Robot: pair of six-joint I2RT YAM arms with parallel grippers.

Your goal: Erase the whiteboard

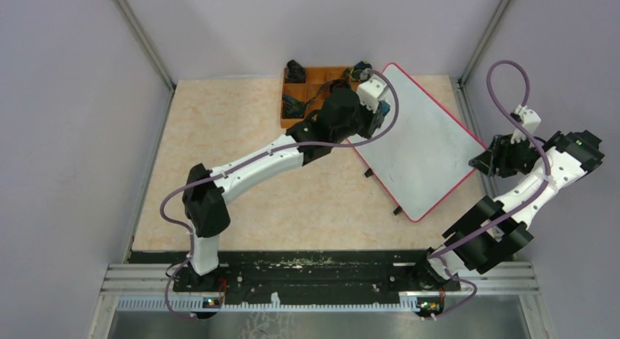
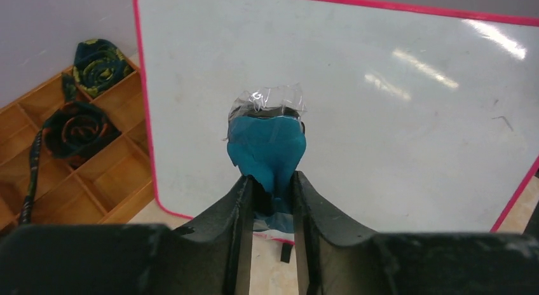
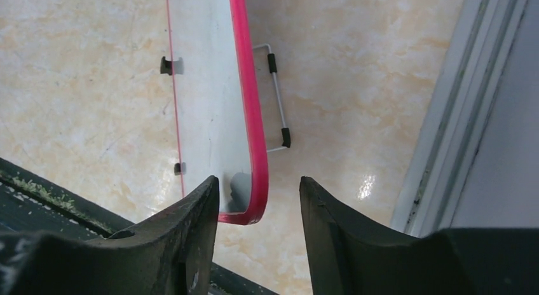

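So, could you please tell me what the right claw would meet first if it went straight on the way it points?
Probably the near corner of the large flat white whiteboard with the thin red rim, which is framed by the open right claw; depth is unclear.

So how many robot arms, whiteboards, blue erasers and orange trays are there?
Robot arms: 2, left arm and right arm
Whiteboard: 1
Blue eraser: 1
Orange tray: 1
Total: 5
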